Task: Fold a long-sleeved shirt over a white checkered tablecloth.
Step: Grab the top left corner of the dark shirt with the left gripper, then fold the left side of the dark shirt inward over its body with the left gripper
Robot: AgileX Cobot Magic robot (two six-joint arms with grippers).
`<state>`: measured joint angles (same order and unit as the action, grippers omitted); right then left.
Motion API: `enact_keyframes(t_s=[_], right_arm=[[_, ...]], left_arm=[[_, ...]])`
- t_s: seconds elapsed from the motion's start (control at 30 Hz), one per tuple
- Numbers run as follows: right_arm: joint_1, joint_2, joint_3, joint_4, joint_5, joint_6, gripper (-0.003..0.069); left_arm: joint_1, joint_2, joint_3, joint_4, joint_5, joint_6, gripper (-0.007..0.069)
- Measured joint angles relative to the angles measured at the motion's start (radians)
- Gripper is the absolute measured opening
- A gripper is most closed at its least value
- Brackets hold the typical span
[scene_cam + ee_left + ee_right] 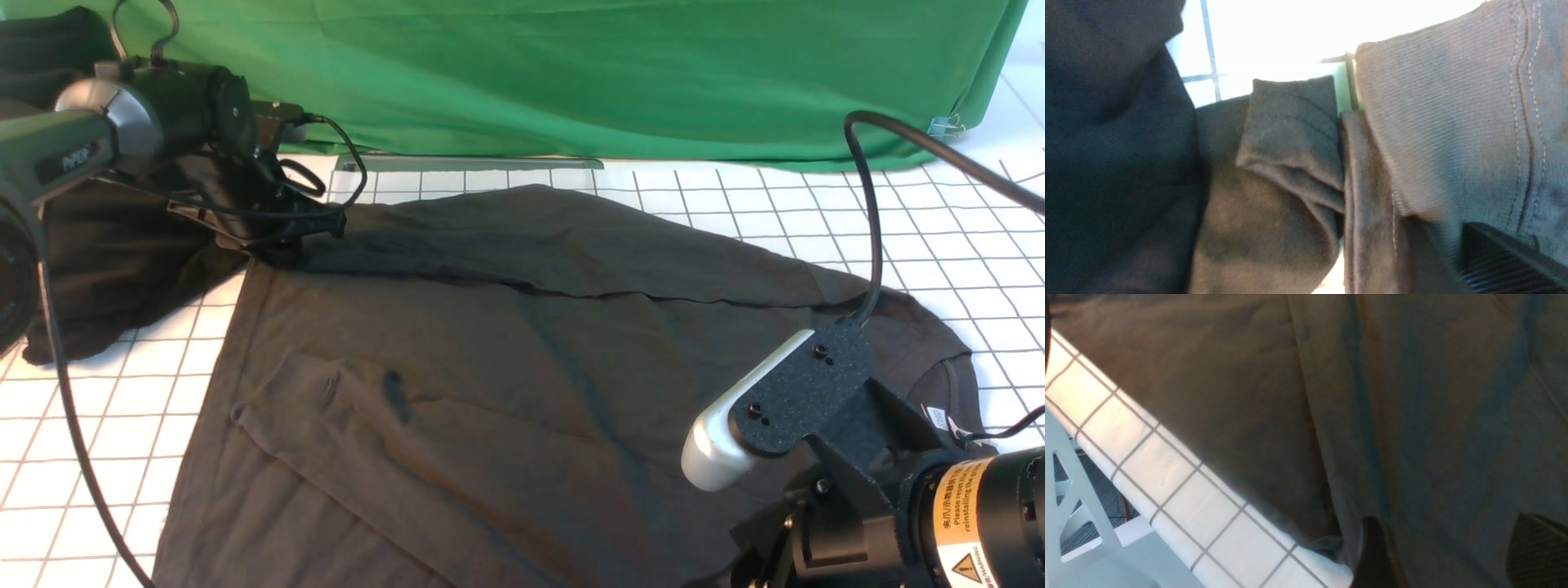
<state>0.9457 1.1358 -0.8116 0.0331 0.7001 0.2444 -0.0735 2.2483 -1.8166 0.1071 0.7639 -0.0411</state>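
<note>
Nearest the camera, at the right, the right gripper [1453, 559] stands wide open with nothing in it. Its 2 black fingertips [1376, 555] are well apart over flat fabric, close to where the near hem meets the table's edge. Whether the tips touch the cloth cannot be told.

That fabric is the large dark brownish-black cotton long-sleeved shirt [522, 343], spread across the wide white checkered tablecloth [939, 237]. Its collar end points to the right, and the small white neck label [937, 418] shows just beside the right arm's wrist. The body lies mostly flat with shallow creases. Its far part is doubled over, leaving 1 long fold edge running from the far left corner towards the right shoulder.

At that far left corner sits the left gripper [322, 229], low on the shirt. In the left wrist view, brown cloth is bunched right up against the camera. A ribbed, stitched cuff [1453, 122] lies over the 1 black ridged finger pad [1502, 265] that shows. The other pad is hidden, so it cannot be told whether the jaws have closed on the cloth.

Beyond the left arm a shapeless black heap of cloth [114, 261] lies on the tablecloth. A plain green cloth [620, 73] hangs across the back.
</note>
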Motion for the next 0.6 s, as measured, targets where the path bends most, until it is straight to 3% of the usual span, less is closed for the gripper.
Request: enact_keyframes(t_s=[0.07,0.2,0.4,0.47,0.5,0.53,0.6], right_arm=[[0.0,0.0,0.0,-0.001,0.0,0.005,0.0409],[0.0,0.0,0.0,-0.024,0.0,0.026,0.0405],[-0.018,0.001,-0.013,-0.245,0.098,0.152,0.0304],[-0.105,0.001,-0.032,-0.377,0.156,0.195,0.0182],[-0.114,0.001,-0.033,-0.377,0.155,0.198,0.0171],[-0.188,0.001,-0.042,-0.423,0.149,0.207,0.0088],[-0.328,0.002,-0.047,-0.444,0.109,0.203,0.003]], left_arm=[[0.0,-0.025,0.0,0.0,0.019,0.015,0.0033],[0.0,-0.068,0.0,-0.019,0.047,0.034,0.0016],[-0.007,-0.135,0.0,-0.055,0.157,0.041,0.0016],[-0.008,-0.167,0.0,-0.088,0.245,0.055,0.0016],[-0.008,-0.17,0.0,-0.091,0.252,0.057,0.0016],[-0.01,-0.193,0.0,-0.113,0.308,0.071,0.0016],[-0.012,-0.222,0.0,-0.13,0.38,0.078,0.0016]])
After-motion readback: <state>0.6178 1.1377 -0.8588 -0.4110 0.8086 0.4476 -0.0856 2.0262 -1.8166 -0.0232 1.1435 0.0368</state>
